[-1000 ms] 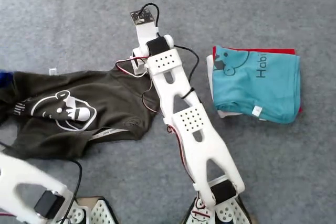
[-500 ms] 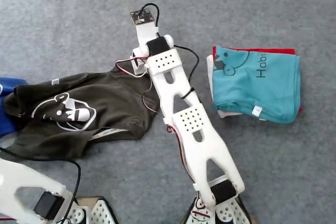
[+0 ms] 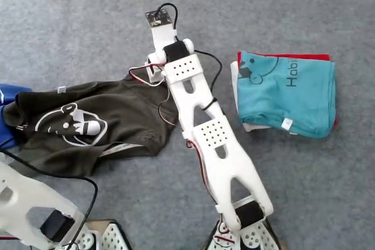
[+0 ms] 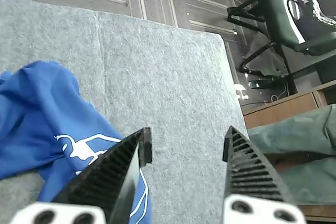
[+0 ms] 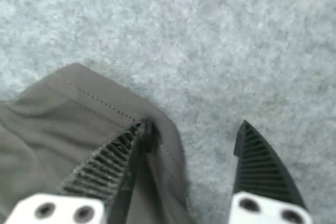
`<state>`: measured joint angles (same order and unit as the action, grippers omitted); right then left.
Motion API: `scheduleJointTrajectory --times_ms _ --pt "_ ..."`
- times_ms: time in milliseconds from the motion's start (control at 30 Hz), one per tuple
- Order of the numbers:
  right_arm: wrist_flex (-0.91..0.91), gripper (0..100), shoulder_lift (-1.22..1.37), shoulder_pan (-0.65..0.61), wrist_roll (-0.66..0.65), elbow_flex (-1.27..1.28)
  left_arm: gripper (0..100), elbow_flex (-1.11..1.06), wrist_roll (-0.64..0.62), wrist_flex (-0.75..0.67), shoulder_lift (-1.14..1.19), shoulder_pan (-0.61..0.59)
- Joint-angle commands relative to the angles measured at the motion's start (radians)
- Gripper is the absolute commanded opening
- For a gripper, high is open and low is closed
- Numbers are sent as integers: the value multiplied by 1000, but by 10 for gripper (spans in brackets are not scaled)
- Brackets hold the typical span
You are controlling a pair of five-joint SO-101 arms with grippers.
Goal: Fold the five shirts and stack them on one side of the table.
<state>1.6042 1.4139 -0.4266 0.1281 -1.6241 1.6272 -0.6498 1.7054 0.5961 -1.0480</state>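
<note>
Five shirts are being shown on the grey, felt-like surface (image 3: 88, 27). Three are lying folded into flat rectangles in a stack on the right: a teal shirt (image 3: 287, 100) on top, with a red shirt (image 3: 293, 57) and a white shirt (image 3: 234, 77) being glimpsed only as thin edges beneath it. A dark shirt (image 3: 117, 115), soft and rumpled, with a white print, is lying unfolded well apart from the stack. A blue shirt (image 3: 10, 93) is lying crumpled partly under its far end.

The right gripper (image 5: 194, 129) is being held partly open at the dark shirt's stitched corner. One ribbed black jaw is touching the hem, while the other is being kept over bare surface. The left gripper (image 4: 187, 135) is being held wide open with nothing between its jaws, and the blue shirt is lying just beside one of them.

Compared with a second ago, the dark shirt's far end is lying slightly nearer the stack, so more blue cloth is being uncovered there. The white left arm (image 3: 29, 203) is being seen higher and closer to the corner. The right arm (image 3: 211, 133) is being kept where it was.

The blue shirt and the left arm are being cut off by the high view's edge. The dark shirt's corner is being covered there by the right arm. Whether the jaw is pressing into the hem cannot be told.
</note>
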Motion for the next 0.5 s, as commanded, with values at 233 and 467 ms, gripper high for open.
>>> scheduleJointTrajectory --times_ms 233,467 --pt "-23 262 -4 -3 2 -48 238 -127 75 -109 180 177" --pt "-23 262 -4 -2 2 -48 238 -312 75 -374 506 136"
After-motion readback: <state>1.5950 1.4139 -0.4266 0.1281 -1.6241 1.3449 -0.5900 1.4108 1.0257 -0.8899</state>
